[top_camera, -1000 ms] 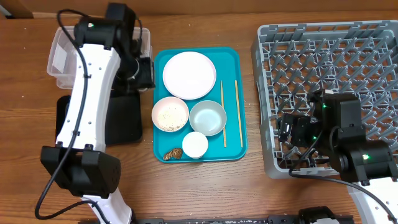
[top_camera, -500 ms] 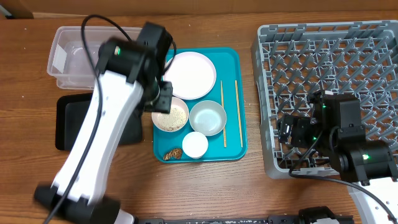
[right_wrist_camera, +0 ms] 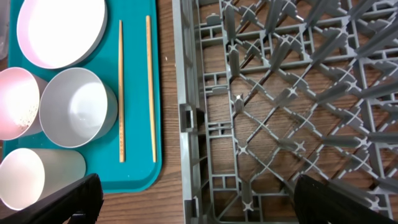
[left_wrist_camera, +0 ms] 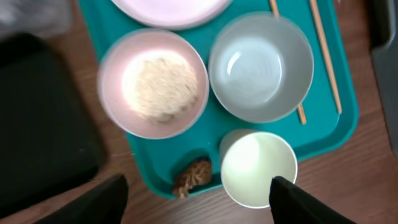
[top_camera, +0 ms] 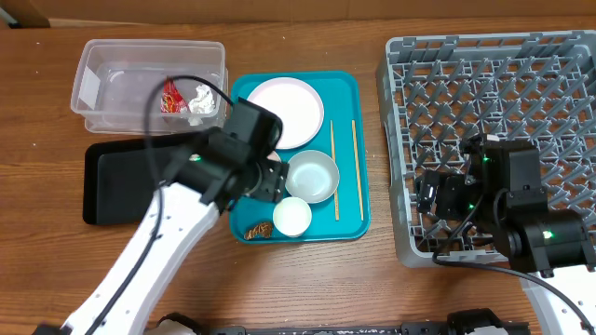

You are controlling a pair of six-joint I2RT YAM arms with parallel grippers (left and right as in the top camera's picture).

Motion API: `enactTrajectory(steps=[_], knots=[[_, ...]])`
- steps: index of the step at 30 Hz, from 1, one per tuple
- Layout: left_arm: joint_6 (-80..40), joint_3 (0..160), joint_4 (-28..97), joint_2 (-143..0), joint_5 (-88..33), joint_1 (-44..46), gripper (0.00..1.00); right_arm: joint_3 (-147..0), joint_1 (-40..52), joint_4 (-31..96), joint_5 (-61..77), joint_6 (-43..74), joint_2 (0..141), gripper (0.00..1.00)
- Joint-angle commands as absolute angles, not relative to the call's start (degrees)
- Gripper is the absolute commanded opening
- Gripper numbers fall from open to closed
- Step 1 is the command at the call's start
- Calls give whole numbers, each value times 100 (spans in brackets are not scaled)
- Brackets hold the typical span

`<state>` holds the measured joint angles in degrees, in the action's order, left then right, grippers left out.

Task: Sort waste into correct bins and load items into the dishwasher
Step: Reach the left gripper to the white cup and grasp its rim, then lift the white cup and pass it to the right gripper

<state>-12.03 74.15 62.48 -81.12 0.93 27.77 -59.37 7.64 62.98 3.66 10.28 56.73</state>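
Sorting waste: left gripper (left_wrist_camera: 194,202) is hovering wide open, empty, near the brown scrap (left_wrist_camera: 191,177) (front-edge side). It's needing a clean pinch next.

All I get of the room from here is the worktop (top_camera: 307,279): warm brown wood, its grain running left to right across the overhead view. The light on it is soft and even, and shadows stay faint. At the far left corner a pale tan shape (top_camera: 20,13) pokes in, too cropped for me to identify. A dark strip (top_camera: 326,328) runs along the near edge. Both wrist views show the same wood.
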Motion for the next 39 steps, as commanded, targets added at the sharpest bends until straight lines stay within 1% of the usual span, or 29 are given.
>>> enactTrajectory(steps=[1, 6, 10, 11, 13, 16, 17, 19, 21, 23, 28, 31, 33, 36, 39], knots=[[-854, 7074, 6051, -8458, -537, 2794, 70, -6117, 797, 6270, 392, 1031, 5596, 100], [-854, 7026, 6114, -9129, -733, 2801, 55, -6117, 797, 6270, 392, 1028, 5596, 100], [-856, 7026, 6125, -9616, -1074, 2808, 37, -6117, 797, 6270, 392, 1028, 5596, 100], [-856, 7026, 6128, -9695, -1129, 2812, 34, -6117, 797, 6270, 392, 1028, 5596, 100], [-856, 7026, 6143, -9843, -1190, 2821, 30, -6117, 797, 6270, 392, 1028, 5596, 100], [-854, 7026, 6169, -9977, -1184, 2821, 29, -6117, 797, 6270, 390, 1028, 5596, 100], [-856, 7026, 6165, -9990, -1184, 2821, 27, -6117, 799, 6267, 388, 1028, 5596, 100], [-856, 7024, 6165, -9992, -1181, 2821, 18, -6117, 797, 6270, 346, 1028, 5596, 100], [-856, 7026, 6167, -9992, -1179, 2818, 13, -6117, 797, 6270, 322, 1028, 5596, 100], [-856, 7026, 6169, -9992, -1184, 2816, 4, -6117, 797, 6270, 307, 1028, 5596, 100], [-856, 7168, 6377, -9988, -1146, 2753, 4, -6117, 797, 6265, 305, 1028, 5594, 100], [-840, 7594, 6742, -9961, -1214, 2602, 4, -6117, 797, 6265, 154, 1035, 5594, 100], [-397, 8254, 7179, -9953, -1667, 2388, 4, -6117, 797, 6261, -401, 1295, 5594, 100], [64, 9011, 7483, -9953, -2408, 2097, 4, -6117, 797, 6176, -1378, 2117, 5594, 100], [110, 9424, 7142, -9953, -3120, 1798, 4, -6117, 797, 5763, -1647, 2593, 5605, 100]])
